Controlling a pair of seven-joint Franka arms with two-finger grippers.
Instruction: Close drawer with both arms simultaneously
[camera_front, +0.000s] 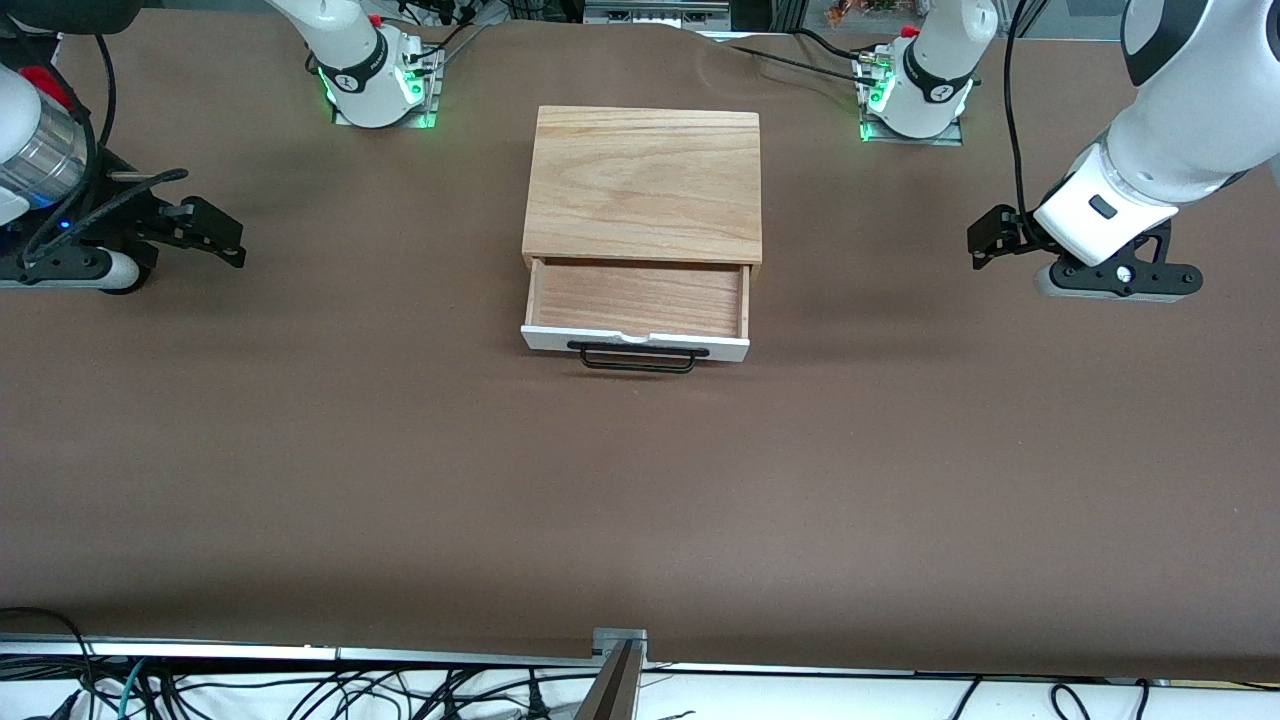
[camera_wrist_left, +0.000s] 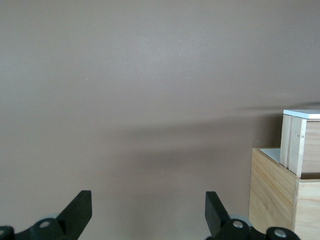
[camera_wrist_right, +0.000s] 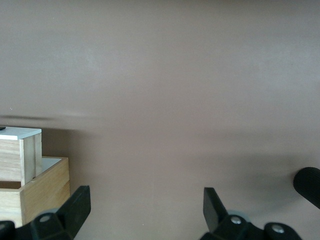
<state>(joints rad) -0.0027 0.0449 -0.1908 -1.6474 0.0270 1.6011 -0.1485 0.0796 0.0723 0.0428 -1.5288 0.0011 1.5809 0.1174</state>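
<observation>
The light oak box (camera_front: 642, 180) stands mid-table. Its drawer (camera_front: 638, 300) is pulled out toward the front camera, with a white front panel and a black bar handle (camera_front: 636, 358), and it is empty. My left gripper (camera_front: 980, 243) is open over the table toward the left arm's end, well apart from the box. My right gripper (camera_front: 232, 238) is open toward the right arm's end, likewise apart. In the left wrist view the open gripper (camera_wrist_left: 147, 210) faces bare table, with the box (camera_wrist_left: 272, 195) and drawer (camera_wrist_left: 300, 142) at the edge. The right wrist view shows its open gripper (camera_wrist_right: 145, 206), the box (camera_wrist_right: 42, 185) and the drawer (camera_wrist_right: 20, 155).
The brown table cover (camera_front: 640, 500) spreads wide between the box and the front edge. Two green-lit white bases (camera_front: 378, 85) (camera_front: 915, 98) stand farther from the camera than the box. Cables and a metal bracket (camera_front: 618, 645) lie along the front edge.
</observation>
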